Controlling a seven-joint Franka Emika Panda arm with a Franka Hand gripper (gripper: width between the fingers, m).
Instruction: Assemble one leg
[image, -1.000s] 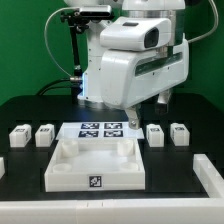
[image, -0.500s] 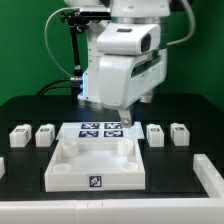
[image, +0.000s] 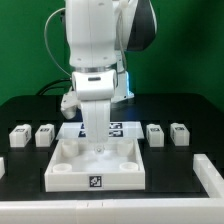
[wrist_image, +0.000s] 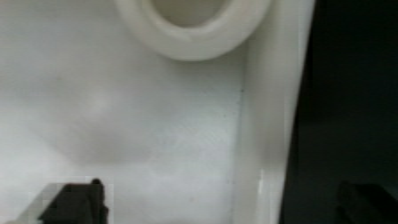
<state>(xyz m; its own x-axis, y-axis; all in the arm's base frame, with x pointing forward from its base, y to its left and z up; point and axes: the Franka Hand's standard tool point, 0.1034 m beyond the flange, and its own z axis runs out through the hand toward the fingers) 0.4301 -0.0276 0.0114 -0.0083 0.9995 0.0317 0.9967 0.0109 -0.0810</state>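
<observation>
Four legs, small white blocks with tags, stand on the black table: two at the exterior view's left (image: 18, 136) (image: 45, 134) and two at its right (image: 155, 134) (image: 179, 133). The large white tray-like piece (image: 75, 172) lies in front at the middle. My gripper (image: 97, 141) is down at the tray's far edge, open and empty. In the wrist view my gripper (wrist_image: 222, 205) shows two dark fingertips (wrist_image: 71, 200) wide apart. The tray's raised rim (wrist_image: 267, 120) runs between them, and a round socket (wrist_image: 192, 25) lies ahead. No leg is near the jaws.
The marker board (image: 118, 128) lies behind the tray, partly hidden by the arm. Cables and a black stand (image: 60, 70) are at the back left. White parts show at the table's front corners (image: 212, 175).
The arm has swung to the exterior view's left and come down, from above the marker board's right side to the tray's far edge. The legs and tray have not moved.
</observation>
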